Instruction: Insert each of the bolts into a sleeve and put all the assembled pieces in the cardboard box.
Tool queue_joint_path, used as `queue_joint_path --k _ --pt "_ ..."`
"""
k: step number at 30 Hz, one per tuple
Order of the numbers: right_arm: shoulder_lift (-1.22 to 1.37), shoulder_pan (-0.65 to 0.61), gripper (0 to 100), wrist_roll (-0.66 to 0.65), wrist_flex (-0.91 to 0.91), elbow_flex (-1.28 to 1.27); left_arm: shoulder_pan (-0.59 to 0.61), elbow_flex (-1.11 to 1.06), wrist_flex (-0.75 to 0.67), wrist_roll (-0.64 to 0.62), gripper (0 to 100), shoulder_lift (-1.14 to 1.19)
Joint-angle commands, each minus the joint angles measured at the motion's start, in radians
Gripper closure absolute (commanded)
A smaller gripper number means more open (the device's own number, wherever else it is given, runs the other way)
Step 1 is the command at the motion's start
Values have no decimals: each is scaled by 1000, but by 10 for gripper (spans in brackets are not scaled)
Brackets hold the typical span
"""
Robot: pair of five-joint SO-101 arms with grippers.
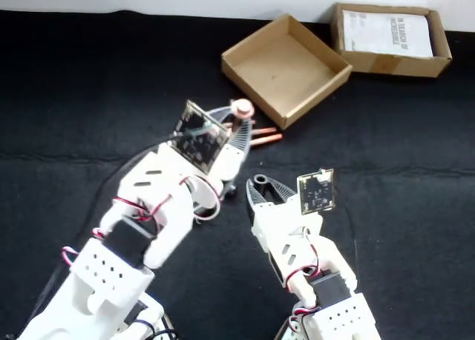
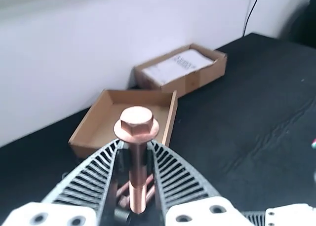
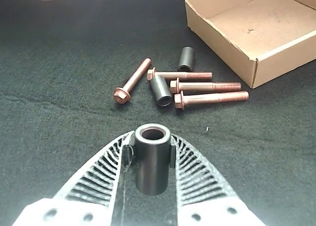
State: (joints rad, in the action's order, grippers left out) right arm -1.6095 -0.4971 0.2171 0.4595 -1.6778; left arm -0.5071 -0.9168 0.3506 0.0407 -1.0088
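Note:
My left gripper is shut on a copper bolt, held upright with its hex head on top. In the high view that bolt sits just short of the open cardboard box. My right gripper is shut on a dark sleeve with its bore facing up, also seen as sleeve in the high view. On the cloth beyond it lie several loose bolts and two loose sleeves, near the box.
A second cardboard box with a printed sheet inside stands at the back right, beside the open one. A white wall edge runs behind the black cloth. One bolt lies apart from the cluster.

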Motion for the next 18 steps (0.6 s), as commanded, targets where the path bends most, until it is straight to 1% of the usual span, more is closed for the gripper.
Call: queue_joint_path --k 1,3,7,9,12,14,16,18 --pt "-18 -4 991 8 -21 -42 -41 -47 -143 3 992 -16" --pt "-18 -2 991 8 -45 -42 -45 -71 -160 3 992 2" --pt "-18 1 991 8 -151 -44 -44 -88 -161 -2 992 44" --pt "-12 1 991 8 -189 -44 -39 -87 -161 -68 992 50" --pt "-10 1 991 8 -202 -45 -18 -82 -161 -232 992 50" --pt "-16 1 991 3 -205 -65 -5 -71 -163 -308 992 50" --pt "-16 1 991 3 -205 -81 10 -58 -161 -341 992 50" --pt "-16 1 991 3 -205 -91 12 -42 -161 -345 992 51"
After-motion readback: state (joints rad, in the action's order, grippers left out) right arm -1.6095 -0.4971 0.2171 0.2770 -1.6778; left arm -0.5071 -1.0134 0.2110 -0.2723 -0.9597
